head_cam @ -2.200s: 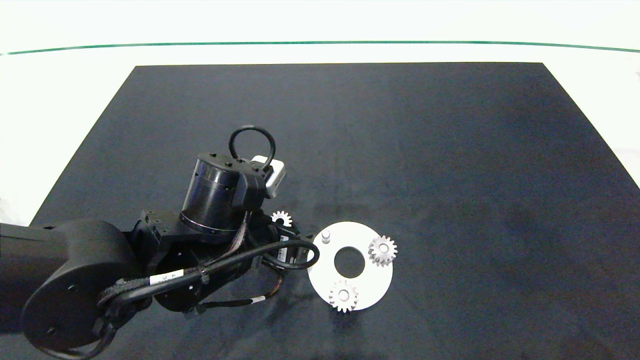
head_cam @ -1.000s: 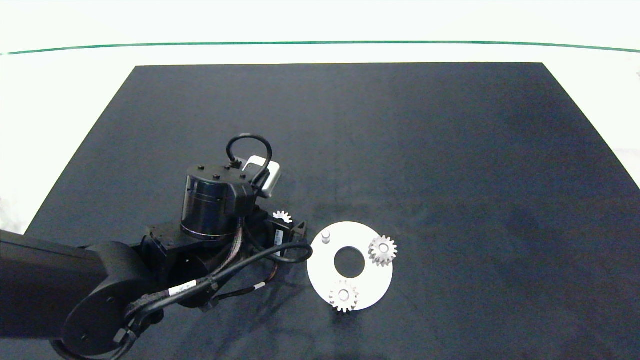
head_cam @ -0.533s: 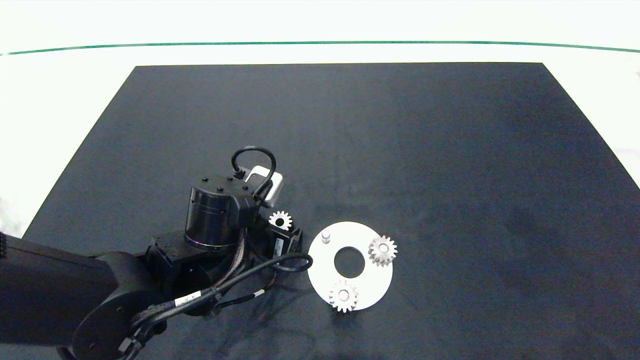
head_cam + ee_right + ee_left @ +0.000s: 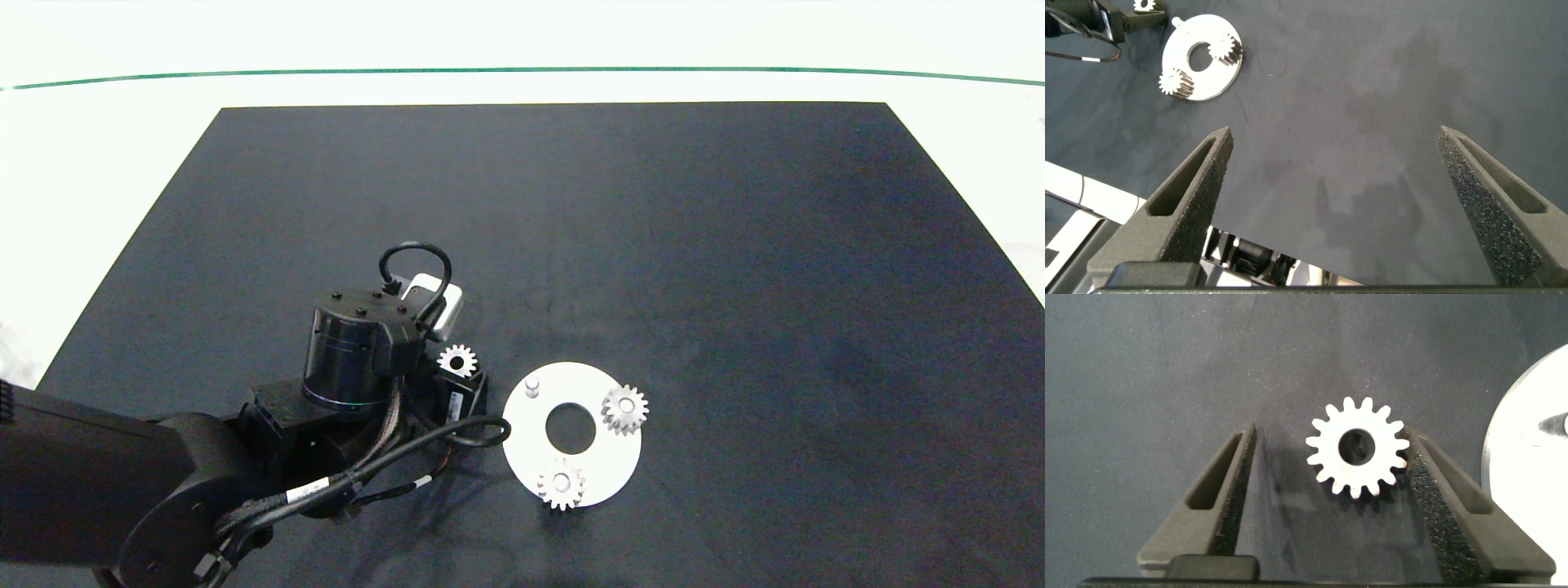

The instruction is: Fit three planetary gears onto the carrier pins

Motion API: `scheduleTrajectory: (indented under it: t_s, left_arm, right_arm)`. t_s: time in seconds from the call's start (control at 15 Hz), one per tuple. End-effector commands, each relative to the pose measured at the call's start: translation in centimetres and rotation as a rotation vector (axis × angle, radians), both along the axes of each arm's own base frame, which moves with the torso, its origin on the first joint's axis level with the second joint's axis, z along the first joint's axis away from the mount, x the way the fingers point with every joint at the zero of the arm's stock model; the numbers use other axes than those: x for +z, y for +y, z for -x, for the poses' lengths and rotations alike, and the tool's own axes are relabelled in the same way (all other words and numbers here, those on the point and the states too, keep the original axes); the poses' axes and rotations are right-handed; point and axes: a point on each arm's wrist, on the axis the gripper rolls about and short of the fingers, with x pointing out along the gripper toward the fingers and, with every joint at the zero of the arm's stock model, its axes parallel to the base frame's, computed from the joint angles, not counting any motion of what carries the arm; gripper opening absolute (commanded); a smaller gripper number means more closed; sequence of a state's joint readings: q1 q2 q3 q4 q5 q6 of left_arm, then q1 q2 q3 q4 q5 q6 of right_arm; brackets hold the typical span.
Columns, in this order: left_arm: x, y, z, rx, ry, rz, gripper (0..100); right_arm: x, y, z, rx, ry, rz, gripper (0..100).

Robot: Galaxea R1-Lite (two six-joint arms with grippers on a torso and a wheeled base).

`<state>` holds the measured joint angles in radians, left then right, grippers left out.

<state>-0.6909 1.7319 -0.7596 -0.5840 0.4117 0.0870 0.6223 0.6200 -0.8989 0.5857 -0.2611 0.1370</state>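
The white carrier disc (image 4: 522, 437) lies on the black mat. Two planetary gears (image 4: 625, 408) (image 4: 561, 483) sit on its pins, and one carrier pin (image 4: 532, 384) stands bare at its left side. The third gear (image 4: 457, 360) lies flat on the mat just left of the disc. My left gripper (image 4: 1331, 434) is open and low around this gear (image 4: 1358, 447), which lies close against one finger (image 4: 1437, 498); a gap shows on the other side. The disc's edge (image 4: 1527, 482) lies just beyond that finger. My right gripper (image 4: 1335, 135) hangs open and empty high over the mat, far from the disc (image 4: 1180, 61).
The left arm's wrist (image 4: 359, 351) and its cables (image 4: 457, 429) crowd the mat just left of the disc. The black mat (image 4: 735, 245) stretches bare to the right and the far side, with a white table border around it.
The left wrist has drawn back to the left and lower, so the loose gear now shows whole at its tip. The gear and the disc have not moved.
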Motion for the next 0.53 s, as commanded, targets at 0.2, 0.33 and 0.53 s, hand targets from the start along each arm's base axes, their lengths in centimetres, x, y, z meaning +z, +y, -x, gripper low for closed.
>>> scheduleTrajectory:
  t_s: [0.2, 0.33, 0.53]
  left_arm:
    - [-0.14, -0.14, 0.09, -0.003, 0.002, -0.003, 59]
    - [-0.12, -0.15, 0.08, -0.003, 0.002, -0.003, 55]
    - [-0.16, -0.13, 0.1, -0.003, 0.003, -0.004, 49]
  right_arm:
    - [-0.03, -0.06, 0.08, -0.003, 0.001, -0.003, 100]
    - [-0.03, -0.09, 0.11, -0.003, 0.0, -0.004, 100]
    - [-0.03, -0.09, 0.11, -0.003, 0.0, -0.004, 100]
